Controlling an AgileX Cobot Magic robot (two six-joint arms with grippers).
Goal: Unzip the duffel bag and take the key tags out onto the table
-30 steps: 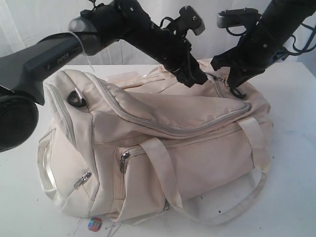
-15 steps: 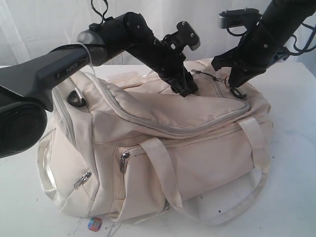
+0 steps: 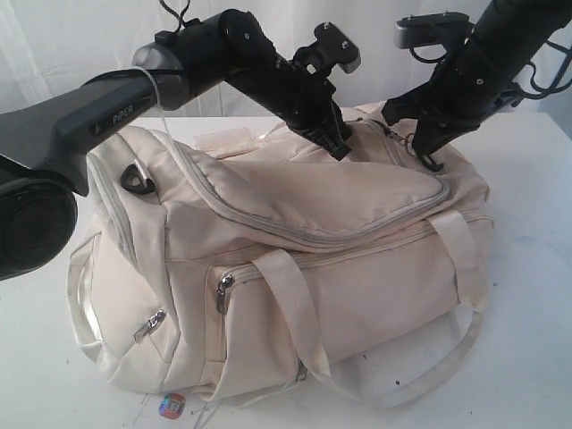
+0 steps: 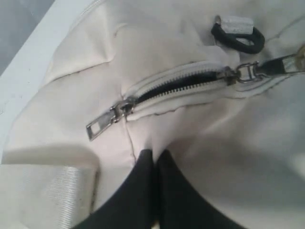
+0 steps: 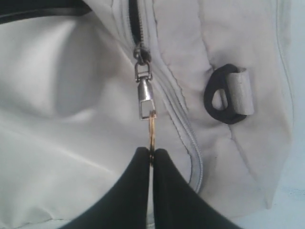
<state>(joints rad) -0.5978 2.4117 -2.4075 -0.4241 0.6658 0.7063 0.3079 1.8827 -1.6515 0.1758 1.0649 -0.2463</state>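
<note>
- White flat tabletop (image 3: 536, 295) spans the frame, with a pale curtain (image 3: 54, 45) behind.
- Large cream-white fabric duffel bag (image 3: 295, 259) lies centre frame, with grey zippers and webbing handles.
- Left gripper (image 3: 340, 151), upper centre: jaws closed on the bag's fabric, just beside a silver zipper pull (image 4: 102, 123).
- Right gripper (image 3: 429, 159), upper right: pinching a small gold ring (image 5: 151, 125) on a second zipper pull (image 5: 144, 98).

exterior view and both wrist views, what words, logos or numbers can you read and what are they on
"PIPER": on the grey shell of the left arm.
Round red-blue sticker on the table by the bag: print too small to read.
Bag fabric and zipper pulls: no print visible in any view.
</note>
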